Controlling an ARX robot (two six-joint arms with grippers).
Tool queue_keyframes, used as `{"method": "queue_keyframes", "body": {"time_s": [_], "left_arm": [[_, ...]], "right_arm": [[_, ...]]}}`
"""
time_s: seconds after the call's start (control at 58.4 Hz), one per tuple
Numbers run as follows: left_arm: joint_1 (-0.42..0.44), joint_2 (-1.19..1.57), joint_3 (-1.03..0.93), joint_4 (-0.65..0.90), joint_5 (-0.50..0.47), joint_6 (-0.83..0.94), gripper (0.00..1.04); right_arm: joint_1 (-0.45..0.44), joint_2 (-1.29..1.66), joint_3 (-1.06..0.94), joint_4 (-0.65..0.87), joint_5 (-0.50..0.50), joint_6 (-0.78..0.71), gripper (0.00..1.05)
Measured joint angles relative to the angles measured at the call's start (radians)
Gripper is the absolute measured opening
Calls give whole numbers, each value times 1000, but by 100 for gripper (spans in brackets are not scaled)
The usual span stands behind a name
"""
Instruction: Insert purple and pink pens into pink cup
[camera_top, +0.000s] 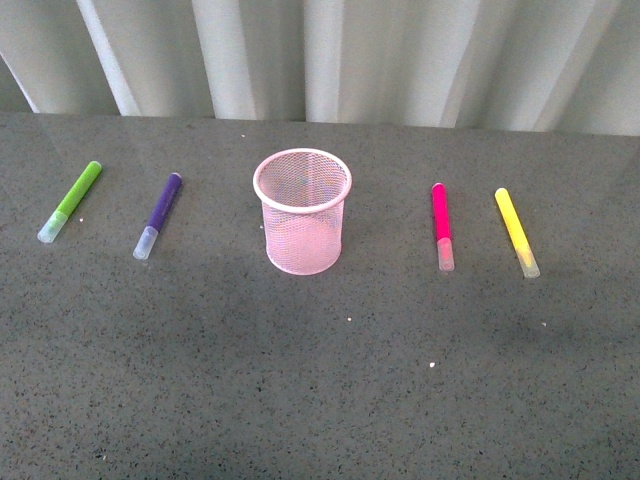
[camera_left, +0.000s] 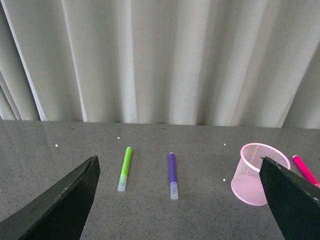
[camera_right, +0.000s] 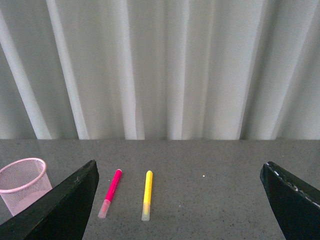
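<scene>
The pink mesh cup (camera_top: 302, 211) stands upright and empty at the middle of the grey table. The purple pen (camera_top: 159, 214) lies flat to its left, the pink pen (camera_top: 441, 224) flat to its right, both with pale caps toward me. Neither arm shows in the front view. My left gripper (camera_left: 182, 200) is open and empty, high and back from the purple pen (camera_left: 172, 175), with the cup (camera_left: 257, 173) beside one finger. My right gripper (camera_right: 180, 200) is open and empty, back from the pink pen (camera_right: 111, 192); the cup (camera_right: 22, 184) shows at the edge.
A lime-green marker (camera_top: 71, 200) lies left of the purple pen, also seen in the left wrist view (camera_left: 125, 168). A yellow marker (camera_top: 516, 231) lies right of the pink pen, also in the right wrist view (camera_right: 147, 194). A pale curtain (camera_top: 320, 55) hangs behind the table.
</scene>
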Motion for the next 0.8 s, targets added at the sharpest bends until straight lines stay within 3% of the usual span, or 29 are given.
{"method": "queue_keyframes", "body": {"time_s": [0.805], "left_arm": [[0,0,0,0,0,0,98]], "right_arm": [[0,0,0,0,0,0,98]]}}
